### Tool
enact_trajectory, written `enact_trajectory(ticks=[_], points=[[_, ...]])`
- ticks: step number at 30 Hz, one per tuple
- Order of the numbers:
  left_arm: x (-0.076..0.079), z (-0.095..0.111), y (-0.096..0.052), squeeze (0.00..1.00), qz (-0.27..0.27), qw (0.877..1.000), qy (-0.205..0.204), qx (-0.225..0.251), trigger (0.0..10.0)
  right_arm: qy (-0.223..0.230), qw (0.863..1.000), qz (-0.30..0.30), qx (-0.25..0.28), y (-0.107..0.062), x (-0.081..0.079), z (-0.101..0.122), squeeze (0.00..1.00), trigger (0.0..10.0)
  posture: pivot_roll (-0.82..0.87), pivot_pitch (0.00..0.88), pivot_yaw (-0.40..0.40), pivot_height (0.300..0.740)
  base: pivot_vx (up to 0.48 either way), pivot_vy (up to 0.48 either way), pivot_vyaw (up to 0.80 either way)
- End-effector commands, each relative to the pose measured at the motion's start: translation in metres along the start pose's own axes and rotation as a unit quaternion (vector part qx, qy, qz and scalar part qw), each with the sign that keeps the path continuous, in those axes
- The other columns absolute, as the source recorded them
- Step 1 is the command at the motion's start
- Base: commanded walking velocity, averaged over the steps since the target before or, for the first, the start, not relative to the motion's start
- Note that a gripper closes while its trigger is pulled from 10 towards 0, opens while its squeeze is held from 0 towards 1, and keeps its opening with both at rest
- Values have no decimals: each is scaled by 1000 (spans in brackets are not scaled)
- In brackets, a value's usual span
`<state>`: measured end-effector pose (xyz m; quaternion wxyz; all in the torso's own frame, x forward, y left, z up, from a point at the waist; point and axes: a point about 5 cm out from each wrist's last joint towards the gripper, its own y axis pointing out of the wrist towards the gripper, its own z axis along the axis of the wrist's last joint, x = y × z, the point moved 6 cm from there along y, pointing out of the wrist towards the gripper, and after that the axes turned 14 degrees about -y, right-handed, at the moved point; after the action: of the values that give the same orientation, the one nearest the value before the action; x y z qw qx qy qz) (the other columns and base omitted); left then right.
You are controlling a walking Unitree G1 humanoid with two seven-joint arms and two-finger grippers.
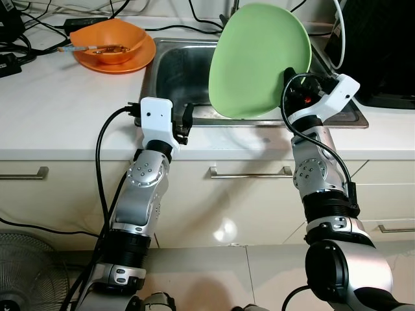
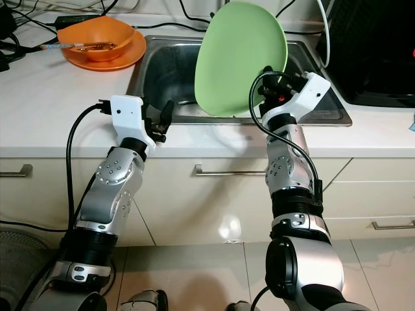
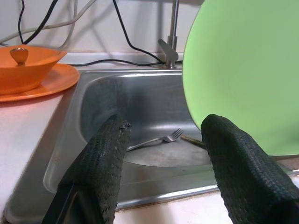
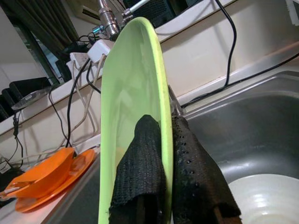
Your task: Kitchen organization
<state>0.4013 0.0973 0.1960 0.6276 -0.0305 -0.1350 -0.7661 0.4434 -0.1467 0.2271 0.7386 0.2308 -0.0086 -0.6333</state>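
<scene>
A white kitchen counter with a stainless steel sink sunk into it, seen from above by a humanoid robot standing in front of it.

Far to the left of the sink, black cables lie across the counter by the wall. Just left of the sink sits an orange bowl on a matching orange plate; something thin lies across the bowl, too small to identify.

The left gripper hovers at the sink's front left edge, its two black fingers spread well apart with nothing between them, pointing into the basin. Inside the sink, a metal fork lies on the bottom, and a white bowl or plate sits on the sink floor. A chrome tap rises at the back rim of the sink.

Over the right half of the sink, the right gripper holds a large round light green plate upright on edge, its fingers pinched closed on the plate's lower rim, one finger on each face. The plate blocks much of the basin and the wall behind it.

Right of the sink stands a black appliance. Below the counter are cream drawer fronts with metal bar handles. A fan's wire grille stands on the tiled floor, down to the left of the sink.
</scene>
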Motion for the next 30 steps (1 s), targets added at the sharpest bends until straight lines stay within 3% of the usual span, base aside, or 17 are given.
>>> enact_trajectory(ticks=[1,20,30], points=[[1,-2,-1,0,1,1000,6,0,10000,-5,999,-2,35,7,1,19,0,10000,-18,68,-17,740,0,0,0],[1,-6,-1,0,3,1000,6,-6,10000,-3,999,-7,36,7,4,19,0,10000,-20,70,-15,740,201,0,0],[1,-5,-1,0,3,1000,6,-5,10000,0,999,-10,36,7,5,19,0,10000,-22,67,-15,740,453,0,0]])
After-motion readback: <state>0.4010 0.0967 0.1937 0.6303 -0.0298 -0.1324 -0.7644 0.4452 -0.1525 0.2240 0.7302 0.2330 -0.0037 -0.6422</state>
